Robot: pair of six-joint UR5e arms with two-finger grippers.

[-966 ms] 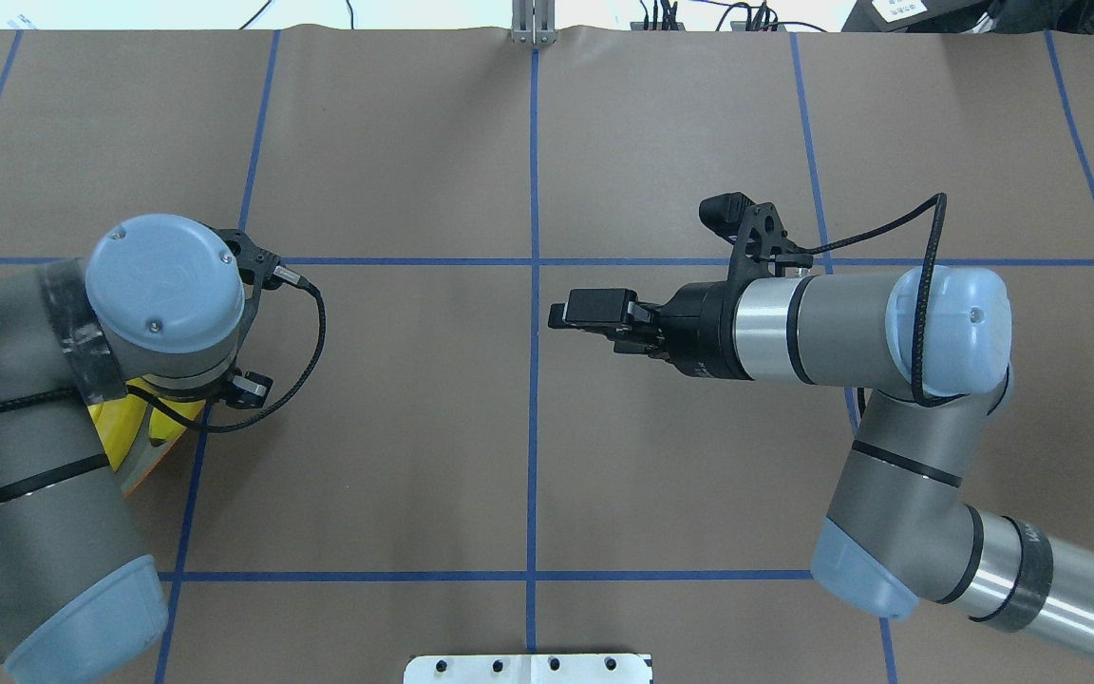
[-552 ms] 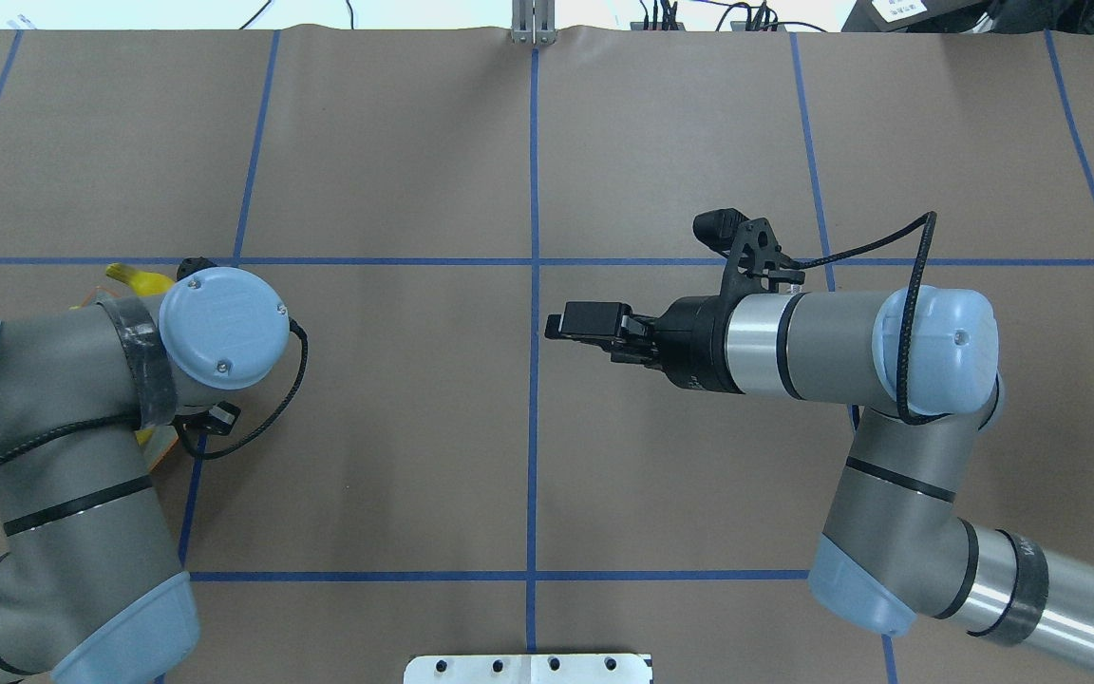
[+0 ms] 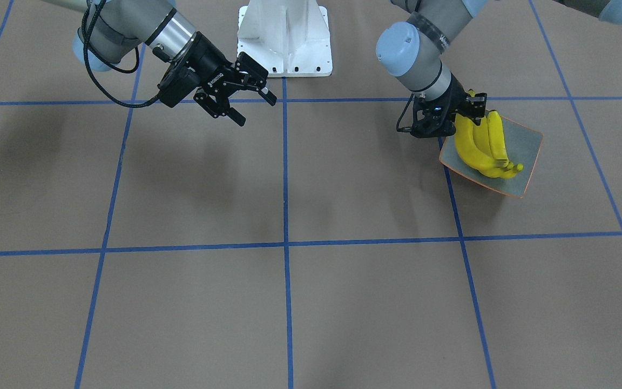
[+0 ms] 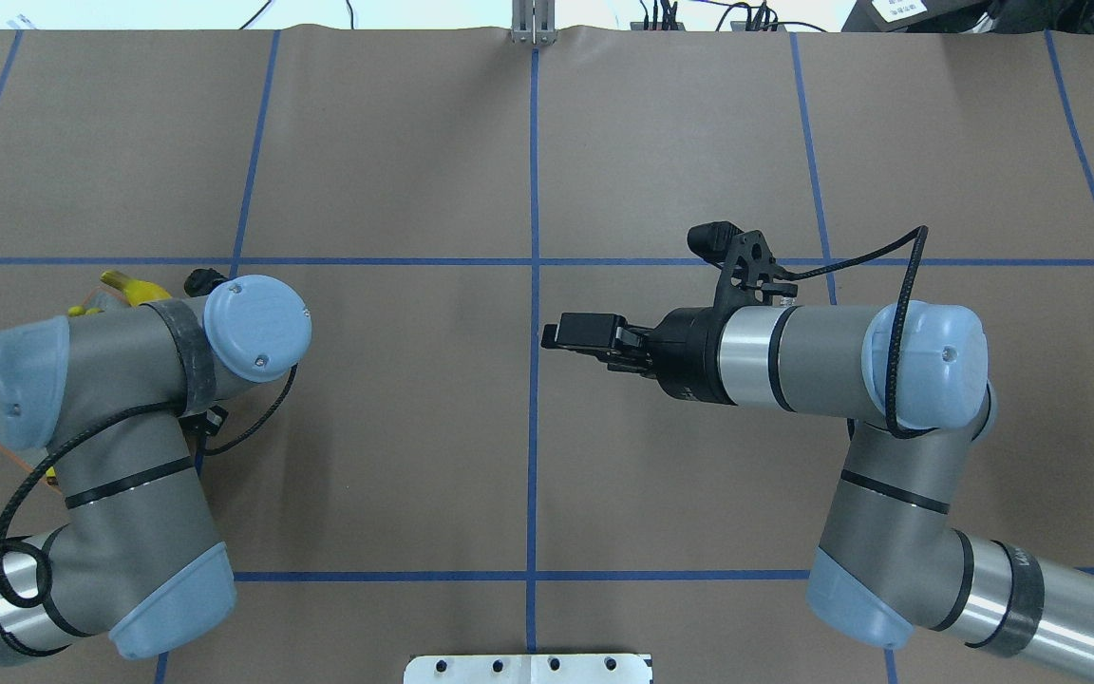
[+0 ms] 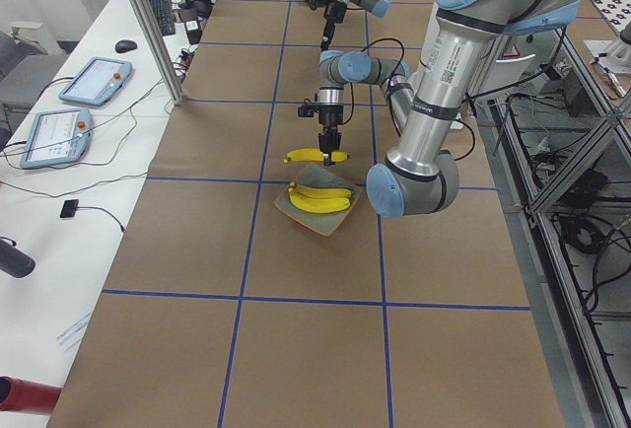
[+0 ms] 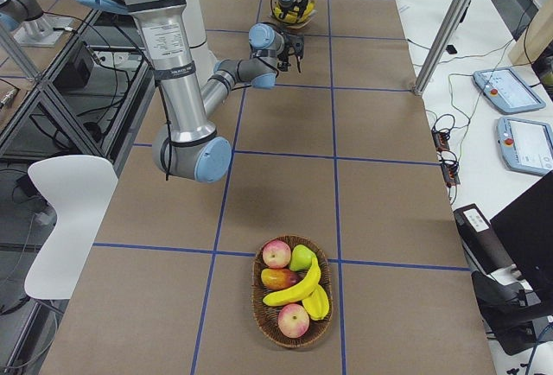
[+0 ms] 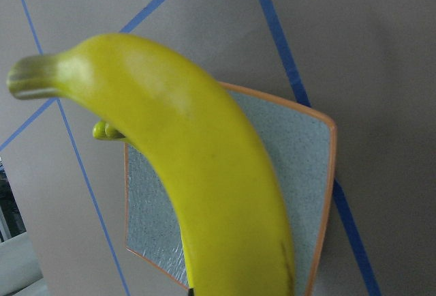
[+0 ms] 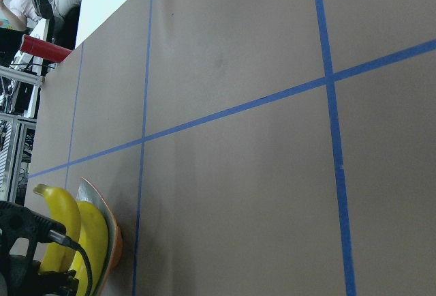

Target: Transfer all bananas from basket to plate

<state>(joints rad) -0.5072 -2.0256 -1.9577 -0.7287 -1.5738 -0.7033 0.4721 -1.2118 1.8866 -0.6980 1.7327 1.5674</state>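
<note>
Placement step in hand: left gripper (image 5: pixel 325 148) clamped on a banana (image 7: pixel 204 173), held just above the plate (image 3: pixel 527 141), where other bananas (image 5: pixel 320 197) already lay. Right gripper (image 3: pixel 254 108) hung spread and empty, well apart from the plate. One banana (image 6: pixel 298 291) remained in the basket (image 6: pixel 294 339). Next move, likely: lower and release beside the plated ones without nudging them off. Since a second earlier, left arm had swung round over the plate; right arm had barely shifted.
</note>
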